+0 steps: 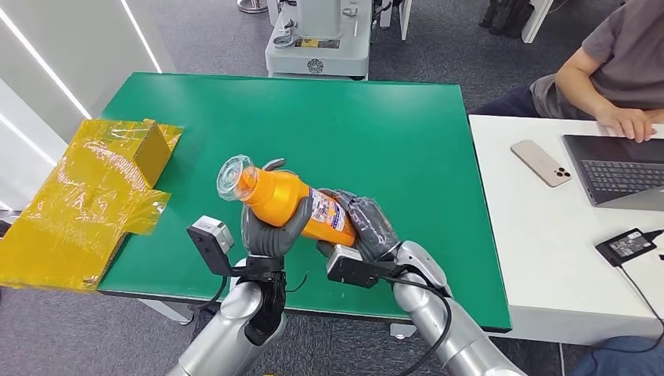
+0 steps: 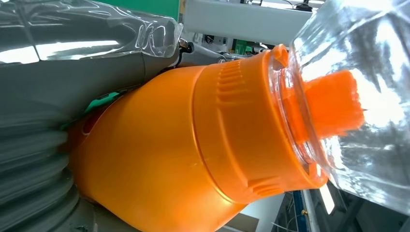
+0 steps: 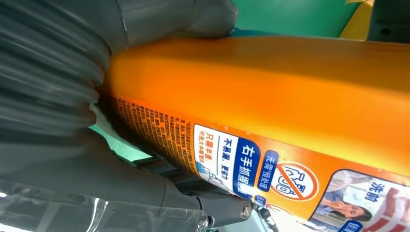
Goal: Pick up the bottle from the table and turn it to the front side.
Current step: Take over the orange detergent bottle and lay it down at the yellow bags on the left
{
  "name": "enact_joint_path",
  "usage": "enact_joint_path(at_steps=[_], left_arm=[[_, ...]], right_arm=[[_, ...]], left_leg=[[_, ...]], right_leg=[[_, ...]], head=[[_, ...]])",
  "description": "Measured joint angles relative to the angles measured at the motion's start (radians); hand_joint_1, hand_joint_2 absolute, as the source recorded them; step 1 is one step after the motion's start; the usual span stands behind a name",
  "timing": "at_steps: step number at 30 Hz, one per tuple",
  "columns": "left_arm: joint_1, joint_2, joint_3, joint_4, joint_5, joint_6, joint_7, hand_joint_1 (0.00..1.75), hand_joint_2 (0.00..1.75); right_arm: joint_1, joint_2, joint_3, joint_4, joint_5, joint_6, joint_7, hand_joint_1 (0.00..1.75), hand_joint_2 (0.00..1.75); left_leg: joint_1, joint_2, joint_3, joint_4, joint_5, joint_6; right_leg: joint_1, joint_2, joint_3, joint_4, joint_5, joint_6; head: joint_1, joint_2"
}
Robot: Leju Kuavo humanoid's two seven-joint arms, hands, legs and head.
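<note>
- The orange bottle (image 1: 291,202) is off the green table (image 1: 407,141), held in the air just above its near edge, lying on a slant with its clear cap (image 1: 232,177) up and to the robot's left.
- The left hand (image 1: 270,233) cradles the upper body below the shoulder, fingers clamped around it; the right hand (image 1: 368,225) wraps the base end, its fingers closed on the bottle too. Holding it at both ends looks meant to let the bottle be rolled about its long axis until the front label faces up.
- From the head view, a strip of printed label (image 1: 329,213) shows between the two hands, facing toward the robot's right.
- The right wrist view brings that label (image 3: 270,169) close: fine print, a blue panel, a red prohibition sign. It seems to be the back or side panel, though the angle is too oblique to be sure.
- The left wrist view shows what the head view blurs: the ribbed orange collar (image 2: 241,125) and an inner orange nozzle (image 2: 333,104) under the transparent cap (image 2: 367,96).
- To the left on the table lies a yellow wrapped box (image 1: 86,204); a person (image 1: 611,63) sits at a white table on the right with a laptop (image 1: 618,168).
</note>
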Motion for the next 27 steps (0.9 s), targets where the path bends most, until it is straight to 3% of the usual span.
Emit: enact_joint_path(at_steps=[2, 6, 14, 20, 27], left_arm=[[0.003, 0.001, 0.000, -0.001, -0.002, 0.000, 0.002, 1.75, 1.75], [0.005, 0.003, 0.000, -0.003, -0.004, 0.000, 0.003, 1.75, 1.75], [0.004, 0.004, 0.000, -0.021, -0.003, 0.014, 0.005, 1.75, 1.75], [-0.001, 0.004, 0.000, -0.027, 0.008, 0.025, -0.001, 1.75, 1.75], [0.004, 0.009, 0.000, -0.026, 0.001, 0.026, 0.000, 1.75, 1.75]], right_arm=[[0.003, 0.000, -0.003, -0.003, 0.008, 0.000, 0.007, 1.10, 1.75], [0.008, 0.000, -0.004, -0.008, 0.014, -0.004, 0.018, 0.00, 1.75], [0.058, -0.002, -0.040, -0.067, -0.082, -0.048, -0.013, 0.00, 1.75], [0.152, -0.019, -0.087, -0.254, -0.254, -0.047, -0.036, 0.00, 1.75], [0.247, -0.036, -0.125, -0.486, -0.360, -0.029, -0.043, 0.00, 1.75]], left_leg=[[0.000, 0.000, 0.000, 0.000, 0.000, 0.000], [0.000, 0.000, 0.000, 0.000, 0.000, 0.000], [0.000, 0.000, 0.000, 0.000, 0.000, 0.000], [0.000, 0.000, 0.000, 0.000, 0.000, 0.000], [0.000, 0.000, 0.000, 0.000, 0.000, 0.000]], right_leg=[[0.000, 0.000, 0.000, 0.000, 0.000, 0.000], [0.000, 0.000, 0.000, 0.000, 0.000, 0.000], [0.000, 0.000, 0.000, 0.000, 0.000, 0.000], [0.000, 0.000, 0.000, 0.000, 0.000, 0.000], [0.000, 0.000, -0.001, 0.000, 0.000, 0.000]], head=[[0.000, 0.000], [0.000, 0.000], [0.000, 0.000], [0.000, 0.000], [0.000, 0.000]])
